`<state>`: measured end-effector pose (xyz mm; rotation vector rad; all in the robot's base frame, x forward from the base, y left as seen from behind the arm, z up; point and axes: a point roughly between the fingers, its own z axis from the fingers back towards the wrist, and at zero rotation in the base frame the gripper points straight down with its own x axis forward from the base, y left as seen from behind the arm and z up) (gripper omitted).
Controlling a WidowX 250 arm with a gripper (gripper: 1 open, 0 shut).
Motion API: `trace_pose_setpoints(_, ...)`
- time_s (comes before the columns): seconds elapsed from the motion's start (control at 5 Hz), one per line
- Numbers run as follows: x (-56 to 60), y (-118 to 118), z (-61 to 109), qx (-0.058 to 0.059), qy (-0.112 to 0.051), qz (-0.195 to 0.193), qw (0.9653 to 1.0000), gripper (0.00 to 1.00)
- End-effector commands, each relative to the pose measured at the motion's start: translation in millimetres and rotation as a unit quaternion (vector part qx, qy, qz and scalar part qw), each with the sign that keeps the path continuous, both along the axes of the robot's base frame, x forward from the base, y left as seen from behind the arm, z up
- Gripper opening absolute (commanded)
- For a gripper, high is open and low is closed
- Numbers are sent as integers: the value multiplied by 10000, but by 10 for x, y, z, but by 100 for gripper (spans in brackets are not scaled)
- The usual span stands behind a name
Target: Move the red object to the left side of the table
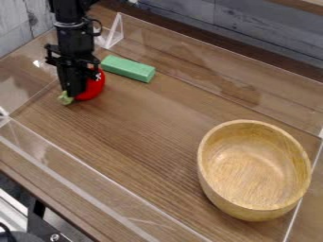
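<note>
At the far left of the table, a black robot arm is reaching almost straight down, its gripper clenching the red object, a small glossy toy fruit that is sitting on the wood with the dark fingers pressing in around it. A small green tip is showing at the lower left of the jaws, just above the tabletop. Just to the right of the fruit, and slightly farther back, a flat green block is lying on the surface, apart from the fruit. A small clear upright piece is standing behind the block near the back wall. Toward the right, well apart from the arm, a pale wooden bowl is resting near the front corner, holding nothing; its inside grain is catching the light. The brown wood-grain tabletop is running diagonally across the view, with low clear acrylic walls edging it front and back and throwing faint reflections. Beyond the back wall, grey planking is filling the background, and dark metal framing is showing below the table's front edge at the lower left.
</note>
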<state>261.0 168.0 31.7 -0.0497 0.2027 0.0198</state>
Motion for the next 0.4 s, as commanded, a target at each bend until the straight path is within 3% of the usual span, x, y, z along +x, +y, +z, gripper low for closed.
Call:
trace_pose_setpoints(0.0, 72, -49, 172, 96, -207, -73, 9997, 0)
trace_pose_setpoints(0.2, 84, -73, 210, 86, -231, -62, 9997, 0)
